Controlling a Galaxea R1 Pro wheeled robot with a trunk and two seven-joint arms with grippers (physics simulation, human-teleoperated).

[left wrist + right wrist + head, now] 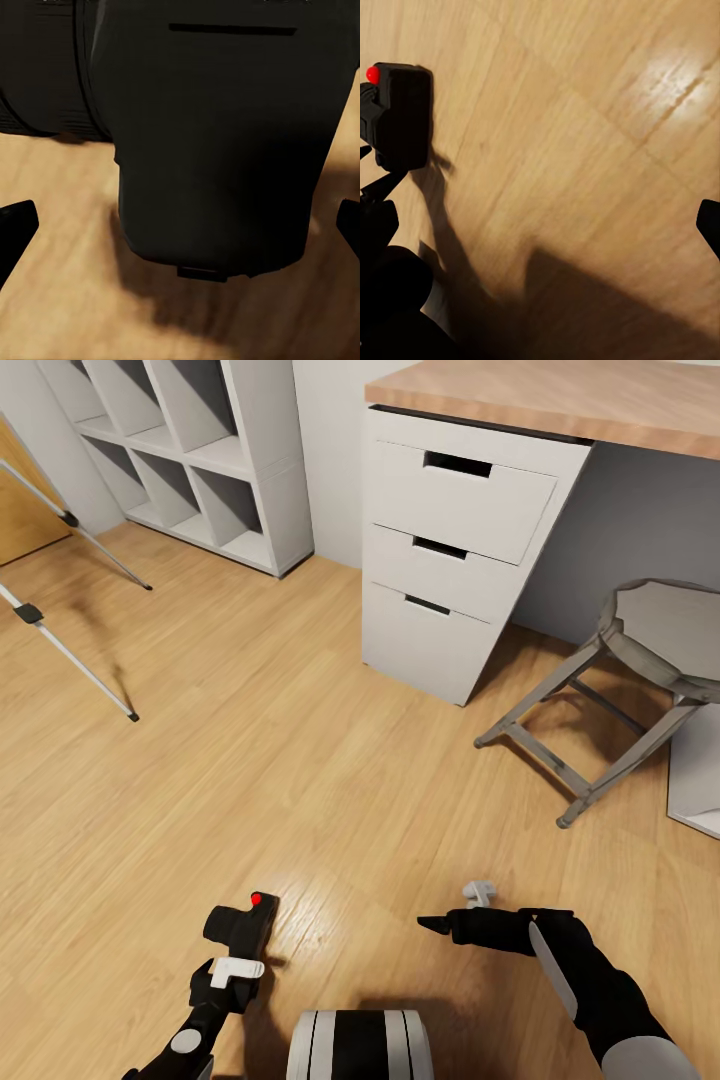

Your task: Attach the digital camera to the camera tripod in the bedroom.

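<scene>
While the robot faces a bedroom corner, its left gripper (236,950) sits at the lower left of the head view with the digital camera (242,925) at its tip, the red dot on top showing. In the left wrist view the camera (217,135) looms large and dark between the two fingertips (15,225), which stand at the frame's far edges apart from the body; whether they actually clamp it I cannot tell. The right gripper (440,926) reaches in from the lower right of the head view, pointing toward the left one, with nothing between its fingers; its tips sit wide apart in the right wrist view (709,223), over bare wood floor (585,150), and the camera (401,112) shows at that frame's upper left. Two silver legs of the camera tripod (75,660) cross the upper left of the head view, feet on the floor. White cube shelves (200,460) stand behind them, a white drawer unit (450,560) under a wooden desk top (560,400) at upper centre, and a grey folding chair (640,660) at right.
</scene>
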